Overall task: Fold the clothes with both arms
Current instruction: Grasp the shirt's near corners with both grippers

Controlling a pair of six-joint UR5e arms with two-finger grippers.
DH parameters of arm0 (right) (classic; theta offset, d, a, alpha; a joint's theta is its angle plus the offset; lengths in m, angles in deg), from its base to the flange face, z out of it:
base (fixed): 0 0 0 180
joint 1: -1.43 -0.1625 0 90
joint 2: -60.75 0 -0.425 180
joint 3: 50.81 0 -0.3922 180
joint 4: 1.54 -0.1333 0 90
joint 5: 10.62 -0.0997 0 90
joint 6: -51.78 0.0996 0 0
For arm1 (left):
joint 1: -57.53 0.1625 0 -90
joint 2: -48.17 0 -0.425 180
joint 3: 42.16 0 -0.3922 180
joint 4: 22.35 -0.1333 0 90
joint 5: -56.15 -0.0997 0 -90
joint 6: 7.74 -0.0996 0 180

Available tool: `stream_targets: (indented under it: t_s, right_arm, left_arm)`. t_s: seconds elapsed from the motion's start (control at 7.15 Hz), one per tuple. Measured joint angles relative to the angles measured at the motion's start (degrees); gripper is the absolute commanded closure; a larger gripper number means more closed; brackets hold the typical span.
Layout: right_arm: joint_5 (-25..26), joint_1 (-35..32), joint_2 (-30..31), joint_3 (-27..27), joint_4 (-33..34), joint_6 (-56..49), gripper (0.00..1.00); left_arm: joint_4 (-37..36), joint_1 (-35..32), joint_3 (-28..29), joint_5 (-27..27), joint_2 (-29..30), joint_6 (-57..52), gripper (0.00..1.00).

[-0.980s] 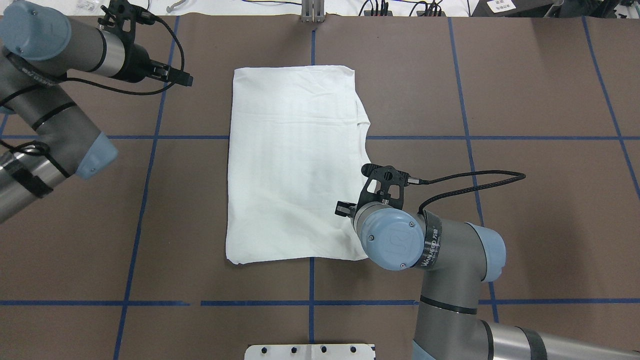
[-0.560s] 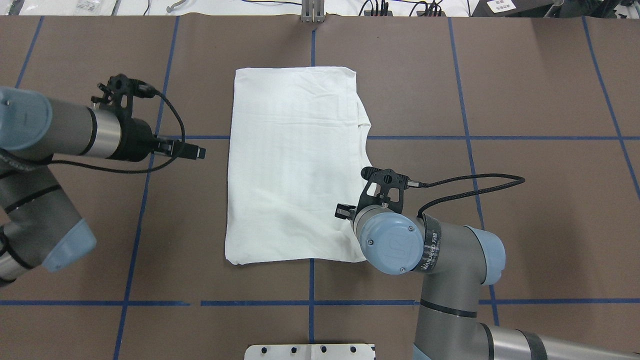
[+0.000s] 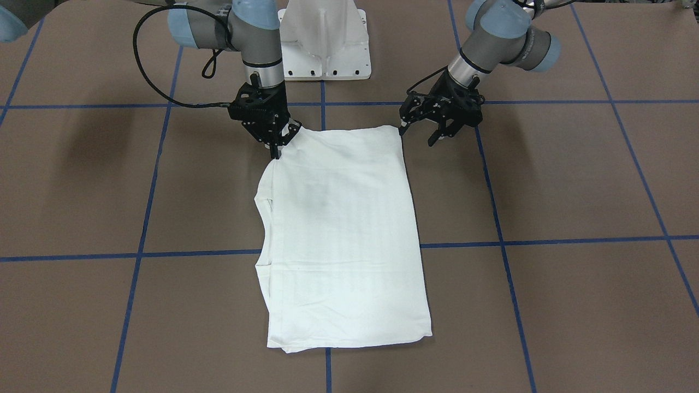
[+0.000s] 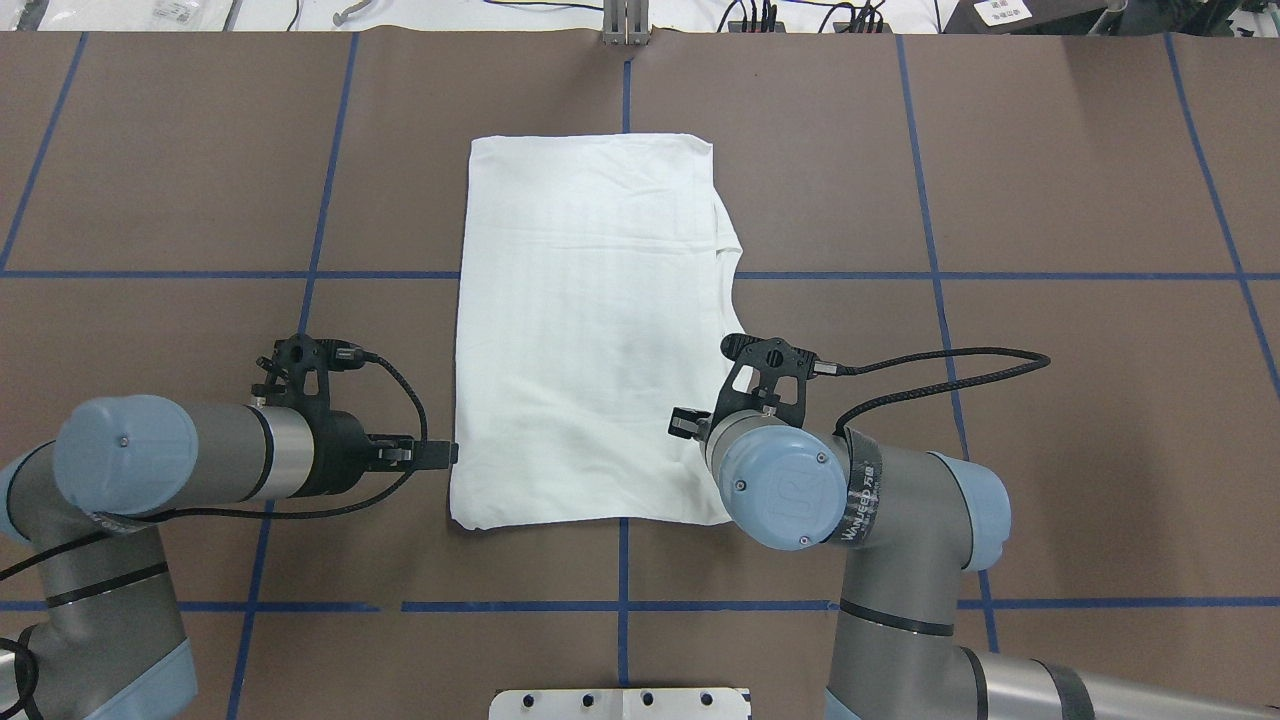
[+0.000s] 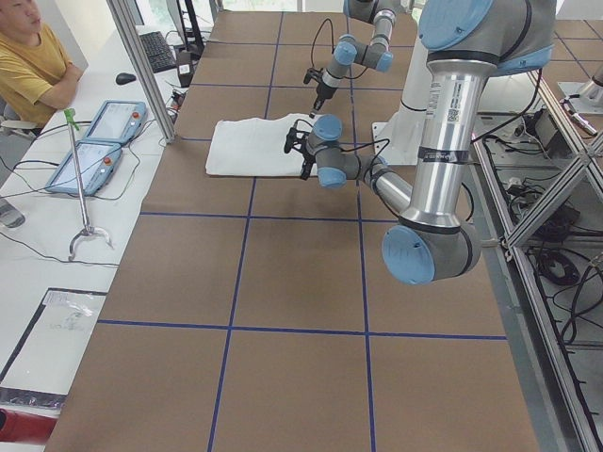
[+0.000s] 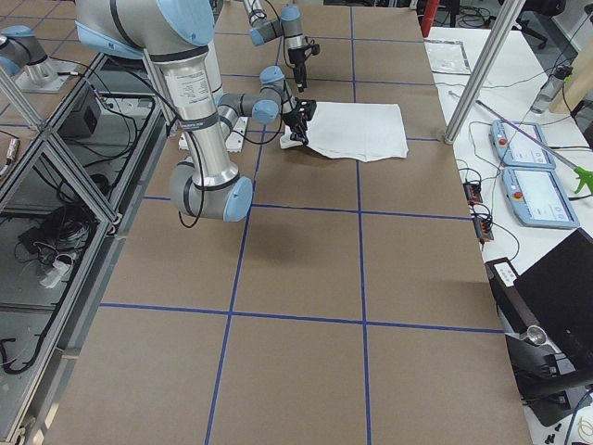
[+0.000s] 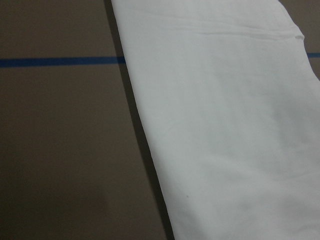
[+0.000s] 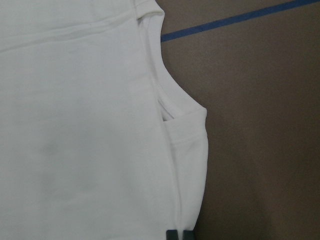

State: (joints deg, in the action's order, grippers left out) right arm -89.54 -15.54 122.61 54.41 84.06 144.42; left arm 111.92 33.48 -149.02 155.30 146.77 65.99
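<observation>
brown table (image 4: 900, 150) with blue tape lines (image 4: 1000, 275), right tool (image 3: 277, 146) pinches shirt (image 4: 590, 330), left tool (image 3: 419, 132) wide.

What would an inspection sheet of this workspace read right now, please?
Surface: brown table with a blue tape grid.
Job's things: white shirt, folded to a rectangle, lying flat at the centre.
Clutter: nothing seen.
Grippers: right gripper looks shut on the shirt's corner nearest the robot; left gripper is open beside the other near corner.
Cables: right-arm cable and left-arm cable hang in loops, neither over the shirt.
Surroundings: white pedestal base; a seated person beside two teach pendants.
</observation>
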Motion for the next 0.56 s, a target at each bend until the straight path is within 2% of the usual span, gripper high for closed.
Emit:
stream_targets:
  t_s: [0.56]
  right_arm:
    - [0.0,-0.01,0.09,0.07,0.0,0.0,1.0]
  left_arm:
    - [-0.06,2.7,3.58,-1.01,3.07,2.18,0.18]
